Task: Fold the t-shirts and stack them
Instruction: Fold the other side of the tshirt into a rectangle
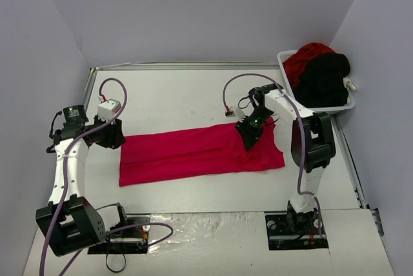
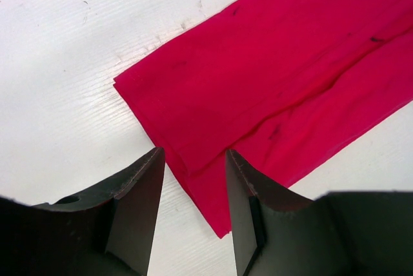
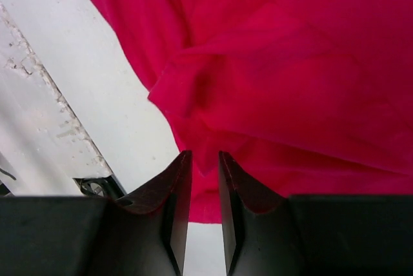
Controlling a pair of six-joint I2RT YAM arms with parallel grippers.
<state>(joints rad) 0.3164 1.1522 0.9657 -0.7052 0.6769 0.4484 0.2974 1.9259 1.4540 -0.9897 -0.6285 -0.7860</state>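
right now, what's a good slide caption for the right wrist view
Right gripper poised with narrow jaws over a bunched fold of the red t-shirt on the white table.

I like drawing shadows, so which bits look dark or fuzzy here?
Top view: soft even light, all sharp, barely any shadows. Left wrist view: red t-shirt crisp, the near fingers dark. Right wrist view: fingers dark too, shirt creases shaded.

White scuffed bench (image 1: 193, 95); metal rail (image 1: 193, 66) along its edge beyond the right claw (image 1: 247, 142). Plain pale lilac walls (image 1: 193, 11) past that. Even light.
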